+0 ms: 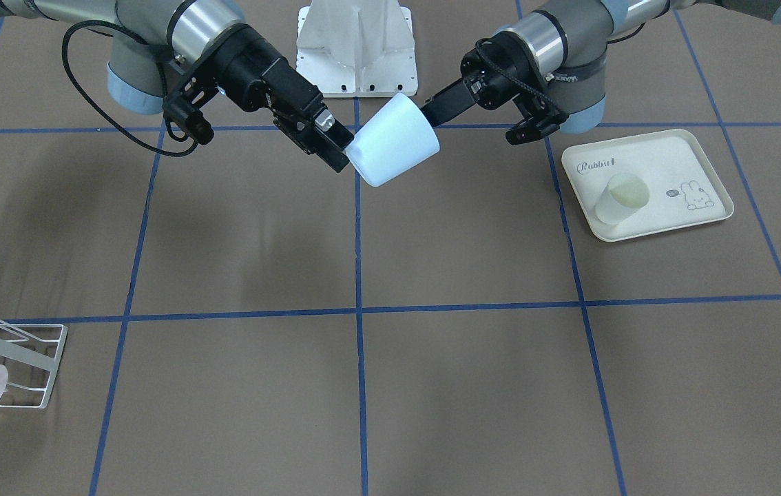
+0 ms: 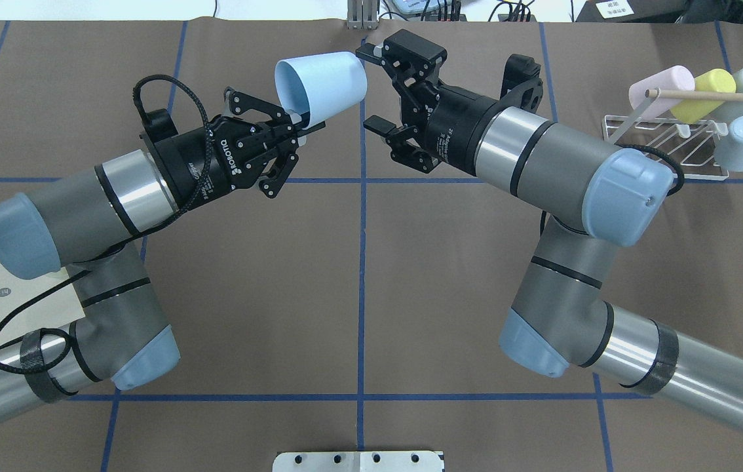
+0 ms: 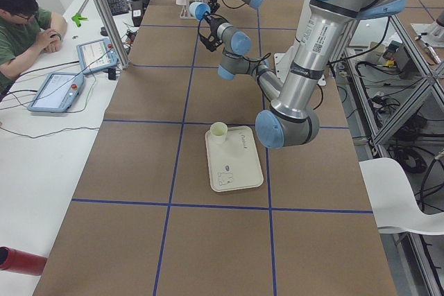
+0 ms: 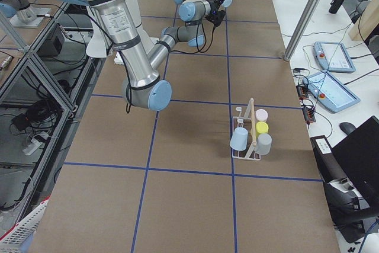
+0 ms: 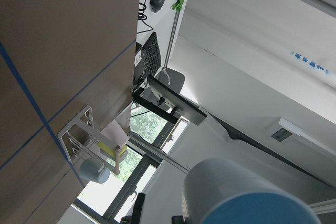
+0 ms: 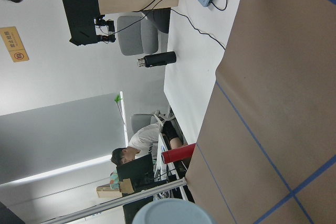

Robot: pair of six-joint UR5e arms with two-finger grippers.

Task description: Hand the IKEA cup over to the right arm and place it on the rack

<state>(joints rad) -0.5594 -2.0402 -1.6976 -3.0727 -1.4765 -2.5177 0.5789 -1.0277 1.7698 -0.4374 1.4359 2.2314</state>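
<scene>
Overhead exterior, pale blue tapered cup (image 2: 322, 82), sideways, rim in left fingers (image 2: 311, 124)

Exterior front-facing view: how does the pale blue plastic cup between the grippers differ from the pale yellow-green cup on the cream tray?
The pale blue plastic cup hangs tilted in mid-air; the pale yellow-green cup stands on the cream tray. The blue one is pinched at its rim by the left gripper; the yellow-green one is untouched. Both are plain tapered cups.
</scene>
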